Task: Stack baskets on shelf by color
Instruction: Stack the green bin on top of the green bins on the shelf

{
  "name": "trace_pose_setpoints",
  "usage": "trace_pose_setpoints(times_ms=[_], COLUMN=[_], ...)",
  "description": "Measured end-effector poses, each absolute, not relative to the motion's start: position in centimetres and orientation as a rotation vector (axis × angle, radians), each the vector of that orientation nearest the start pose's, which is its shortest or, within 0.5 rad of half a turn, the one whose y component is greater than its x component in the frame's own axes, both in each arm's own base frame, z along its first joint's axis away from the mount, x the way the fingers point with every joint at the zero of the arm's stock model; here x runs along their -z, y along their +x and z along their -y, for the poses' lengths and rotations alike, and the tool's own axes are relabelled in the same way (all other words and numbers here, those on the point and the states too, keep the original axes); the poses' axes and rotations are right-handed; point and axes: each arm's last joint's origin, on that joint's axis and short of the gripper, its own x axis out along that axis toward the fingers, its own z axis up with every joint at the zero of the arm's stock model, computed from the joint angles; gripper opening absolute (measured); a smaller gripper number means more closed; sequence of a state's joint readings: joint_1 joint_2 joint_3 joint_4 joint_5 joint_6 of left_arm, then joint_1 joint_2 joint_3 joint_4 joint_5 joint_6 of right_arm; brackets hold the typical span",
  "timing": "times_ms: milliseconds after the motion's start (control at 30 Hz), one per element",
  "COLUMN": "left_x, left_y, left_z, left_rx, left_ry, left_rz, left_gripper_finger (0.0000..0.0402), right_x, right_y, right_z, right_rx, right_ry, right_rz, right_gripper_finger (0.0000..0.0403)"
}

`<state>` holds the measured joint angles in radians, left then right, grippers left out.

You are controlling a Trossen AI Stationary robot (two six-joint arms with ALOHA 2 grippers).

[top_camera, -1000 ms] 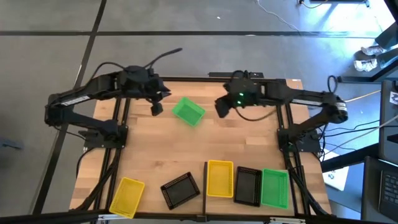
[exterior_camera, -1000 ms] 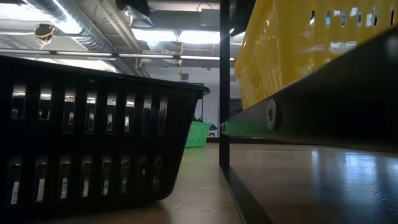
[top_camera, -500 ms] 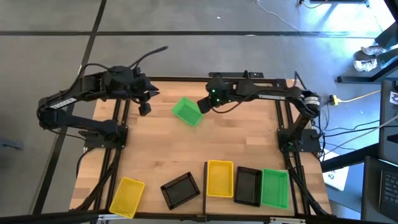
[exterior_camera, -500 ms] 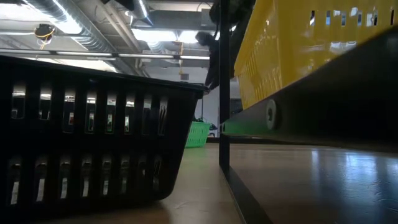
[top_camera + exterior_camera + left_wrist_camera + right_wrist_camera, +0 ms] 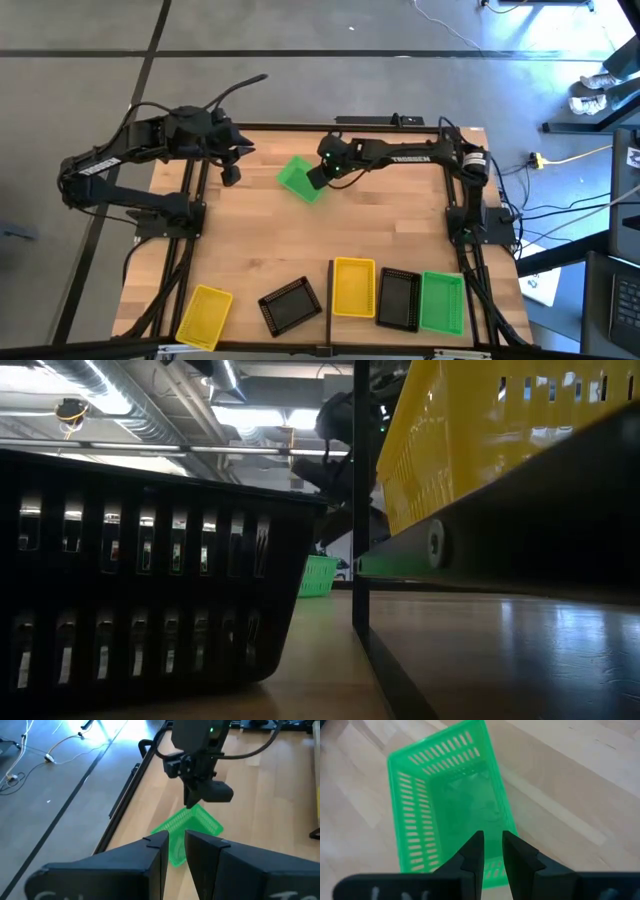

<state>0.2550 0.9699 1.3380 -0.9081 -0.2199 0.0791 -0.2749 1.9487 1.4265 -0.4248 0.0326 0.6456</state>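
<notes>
While the right gripper (image 5: 490, 851) hovers narrow and empty over the loose green basket (image 5: 451, 802) — next, descend and clamp its wall

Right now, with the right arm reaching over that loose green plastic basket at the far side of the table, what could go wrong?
The right gripper hangs over one rim of the green lattice plastic basket with its fingers only narrowly parted; they may miss the thin wall or push it. The basket lies skewed on the planked wooden tabletop, so a rim grip could tip it. The left gripper waits close by; a collision seems possible.
</notes>
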Motion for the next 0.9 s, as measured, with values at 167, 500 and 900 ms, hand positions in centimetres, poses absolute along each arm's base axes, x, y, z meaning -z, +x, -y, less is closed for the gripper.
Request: trace_pose_setpoints(times_ms=[167,500,900], left_x=[-41.60,-41.60,-41.60], left_y=[15.34,15.34,15.34], left_z=[-4.65,-4.66,-4.66], left_rx=[-0.442,-0.449,-0.449], left_ry=[0.064,0.043,0.043], left_rz=[-0.563,-0.557,-0.557], left_gripper_finger=[0.0055,0.0055,0.0055], right_x=[-19.28,-19.22,-19.17], right_y=[40.27,40.08,40.06], right_z=[11.54,11.89,11.78], right_rx=[0.609,0.655,0.628], right_ry=[0.689,0.672,0.691], right_rz=[-0.826,-0.824,-0.839], right_gripper_finger=[0.0067,0.0067,0.0067])
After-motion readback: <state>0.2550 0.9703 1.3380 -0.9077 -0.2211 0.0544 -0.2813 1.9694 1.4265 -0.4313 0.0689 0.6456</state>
